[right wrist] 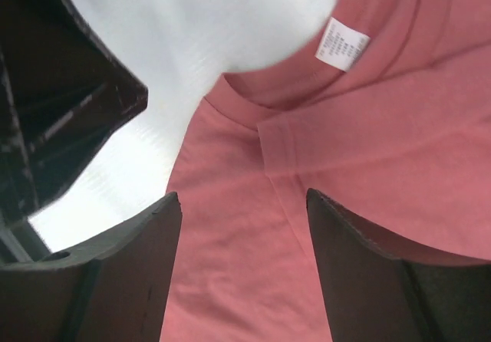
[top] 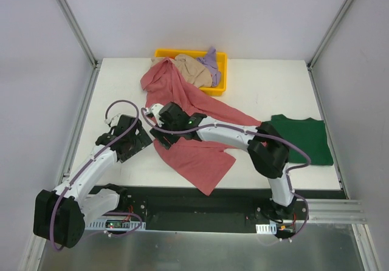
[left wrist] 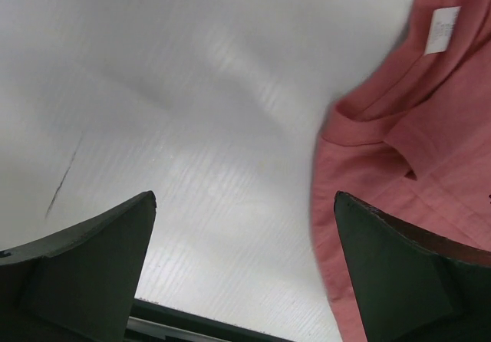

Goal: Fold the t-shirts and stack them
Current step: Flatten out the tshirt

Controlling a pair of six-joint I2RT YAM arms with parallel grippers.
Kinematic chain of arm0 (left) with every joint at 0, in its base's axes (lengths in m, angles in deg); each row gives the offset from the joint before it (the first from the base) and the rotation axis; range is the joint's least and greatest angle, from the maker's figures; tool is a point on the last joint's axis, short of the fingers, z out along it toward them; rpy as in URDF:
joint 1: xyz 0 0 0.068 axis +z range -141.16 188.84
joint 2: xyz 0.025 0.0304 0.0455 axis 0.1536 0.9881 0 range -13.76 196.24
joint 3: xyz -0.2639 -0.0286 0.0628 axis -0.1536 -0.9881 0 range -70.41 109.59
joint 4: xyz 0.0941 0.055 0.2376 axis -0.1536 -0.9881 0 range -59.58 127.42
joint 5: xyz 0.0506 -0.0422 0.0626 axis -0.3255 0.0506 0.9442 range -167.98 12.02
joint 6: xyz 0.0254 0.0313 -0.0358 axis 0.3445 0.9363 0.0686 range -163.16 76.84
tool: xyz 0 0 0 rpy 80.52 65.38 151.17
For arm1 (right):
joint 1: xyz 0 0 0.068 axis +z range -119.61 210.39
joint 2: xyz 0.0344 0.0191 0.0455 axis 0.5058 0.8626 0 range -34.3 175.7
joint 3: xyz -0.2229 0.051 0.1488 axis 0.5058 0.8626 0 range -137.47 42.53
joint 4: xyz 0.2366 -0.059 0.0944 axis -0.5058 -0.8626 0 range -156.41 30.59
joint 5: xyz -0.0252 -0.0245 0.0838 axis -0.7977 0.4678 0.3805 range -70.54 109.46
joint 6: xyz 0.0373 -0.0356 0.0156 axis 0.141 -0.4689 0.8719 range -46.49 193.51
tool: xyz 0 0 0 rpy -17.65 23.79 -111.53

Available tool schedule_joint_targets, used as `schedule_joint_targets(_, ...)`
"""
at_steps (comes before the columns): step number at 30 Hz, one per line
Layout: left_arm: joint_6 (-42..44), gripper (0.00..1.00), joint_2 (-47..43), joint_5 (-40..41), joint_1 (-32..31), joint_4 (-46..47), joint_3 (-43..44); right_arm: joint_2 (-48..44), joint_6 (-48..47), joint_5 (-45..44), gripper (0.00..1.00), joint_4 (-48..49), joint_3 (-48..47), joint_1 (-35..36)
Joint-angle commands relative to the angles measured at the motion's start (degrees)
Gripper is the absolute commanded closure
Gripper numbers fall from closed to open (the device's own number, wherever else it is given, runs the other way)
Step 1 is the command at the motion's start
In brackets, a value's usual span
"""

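Observation:
The rose-red t-shirt (top: pixel 194 155) lies spread and rumpled across the table's middle, reaching up to the tray. Its collar with a white label shows in the right wrist view (right wrist: pixel 307 150) and in the left wrist view (left wrist: pixel 414 127). My right gripper (top: pixel 159 131) is open just above the shirt's collar area, fingers (right wrist: pixel 130 265) apart over the cloth. My left gripper (top: pixel 141 142) is open beside the shirt's left edge, over bare table. The dark green t-shirt (top: pixel 307 138) lies folded at the right. The beige t-shirt (top: pixel 193 69) and lavender t-shirt (top: pixel 211 61) sit crumpled in the tray.
The yellow plastic tray (top: pixel 220 86) stands at the back middle. Metal frame posts (top: pixel 79 37) rise at the table's back corners. A black strip (top: pixel 200 201) runs along the near edge by the arm bases.

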Motion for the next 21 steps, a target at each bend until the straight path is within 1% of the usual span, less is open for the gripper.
schedule_joint_targets(1,-5.07,0.01,0.47,-1.72,1.17,-3.21,-1.77,5.69,-9.51,-0.71,0.34,-3.07,-7.15,0.46)
schedule_joint_targets(6,-4.72,0.01,1.0,-1.2,1.61,-3.47,-1.6,11.41,-13.03,-1.58,0.41,-7.03,-13.39,0.54)
schedule_joint_targets(8,-4.72,0.01,0.73,-0.85,1.79,-3.64,-1.68,12.73,-13.21,-4.73,0.42,-8.7,-14.71,0.54)
schedule_joint_targets(10,-4.81,0.01,0.56,-0.76,1.88,-3.65,-1.86,13.18,-13.21,-6.24,0.47,-8.53,-14.63,0.54)
schedule_joint_targets(13,-4.46,0.01,0.38,-0.76,1.96,-3.65,-1.86,13.09,-12.6,-7.99,0.6,-8.27,-14.37,0.54)
schedule_joint_targets(14,-4.28,0.01,0.29,-0.58,1.96,-3.73,-1.77,12.92,-12.51,-8.09,0.62,-8.09,-14.1,0.46)
schedule_joint_targets(18,-4.02,0.01,0.47,-0.58,1.96,-3.73,-1.51,12.13,-11.02,-9.05,0.85,-6.78,-13.49,0.37)
schedule_joint_targets(21,-3.58,0.01,0.56,-1.02,1.96,-3.73,-1.42,10.2,-7.95,-10.54,0.99,-4.76,-12.26,0.28)
